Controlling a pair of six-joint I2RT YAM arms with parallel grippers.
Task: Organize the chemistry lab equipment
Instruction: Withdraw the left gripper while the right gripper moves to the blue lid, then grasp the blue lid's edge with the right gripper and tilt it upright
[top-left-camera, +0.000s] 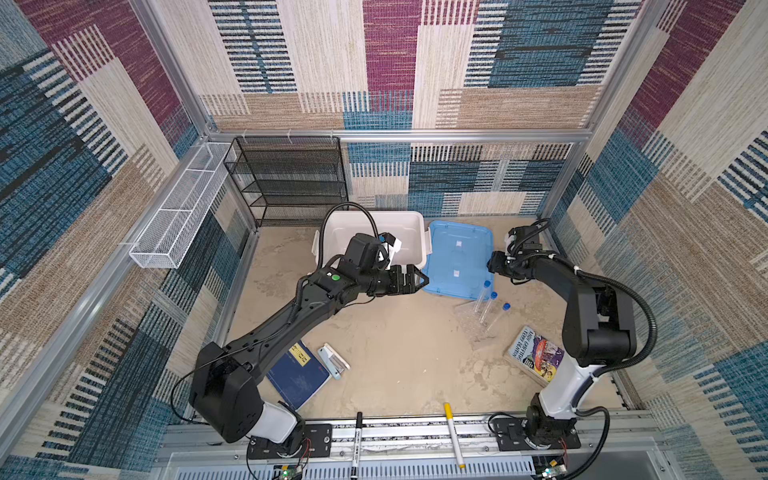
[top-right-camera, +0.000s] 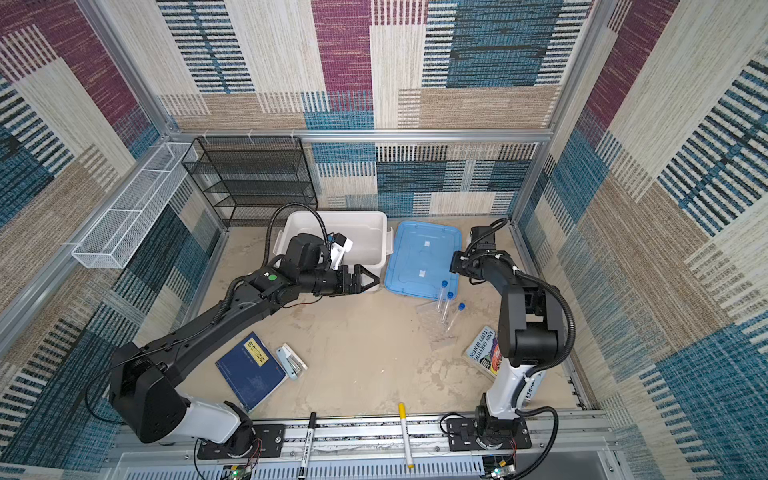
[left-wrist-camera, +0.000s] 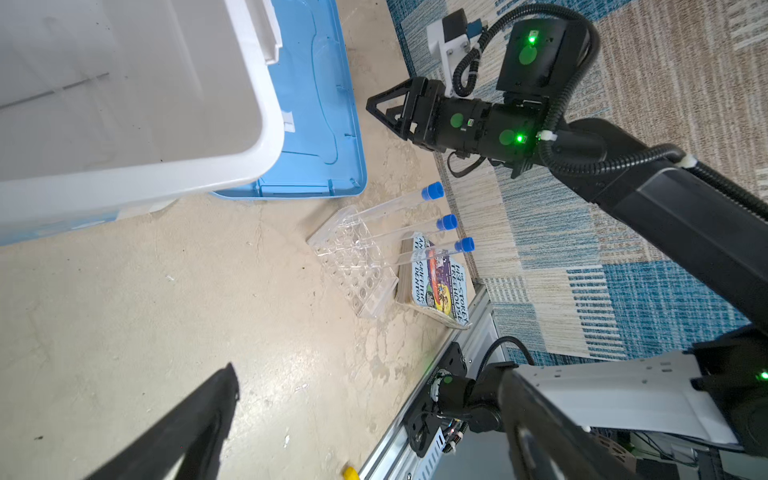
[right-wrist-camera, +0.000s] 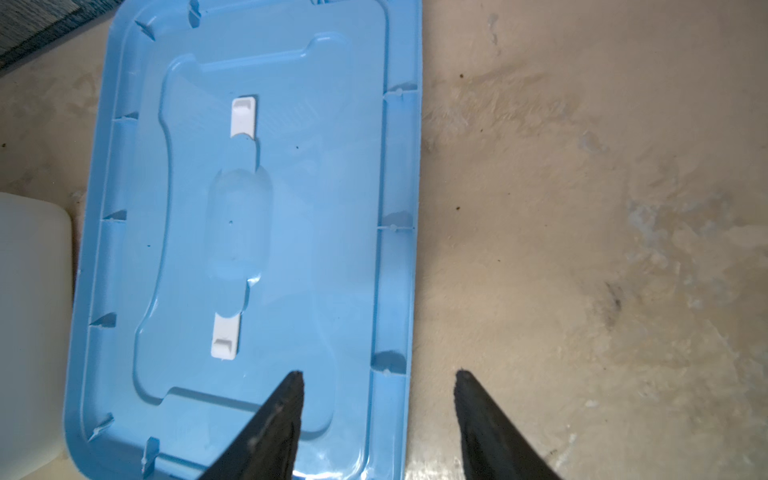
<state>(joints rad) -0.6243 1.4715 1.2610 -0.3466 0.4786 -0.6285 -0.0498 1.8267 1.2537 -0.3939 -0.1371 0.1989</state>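
Three clear blue-capped test tubes (top-left-camera: 484, 301) (left-wrist-camera: 399, 208) lean in a clear plastic rack (top-left-camera: 469, 322) (left-wrist-camera: 353, 262) on the sandy floor, just in front of the blue lid (top-left-camera: 457, 257). My left gripper (top-left-camera: 424, 279) (top-right-camera: 372, 280) is open and empty, hovering at the front right corner of the white bin (top-left-camera: 409, 222). A thin straight rod (left-wrist-camera: 54, 89) shows faintly on the bin's floor. My right gripper (right-wrist-camera: 378, 373) (left-wrist-camera: 376, 110) points down with its jaws apart on either side of the lid's right rim (right-wrist-camera: 399, 249). Nothing is held between them.
A dark blue book (top-left-camera: 297, 376) and a pale blue stapler (top-left-camera: 333, 359) lie front left. A picture book (top-left-camera: 536, 353) lies by the right arm. Black (top-left-camera: 357, 440) and yellow (top-left-camera: 454, 434) markers rest on the front rail. A black mesh shelf (top-left-camera: 291, 178) and a white wire basket (top-left-camera: 183, 208) stand at the back left.
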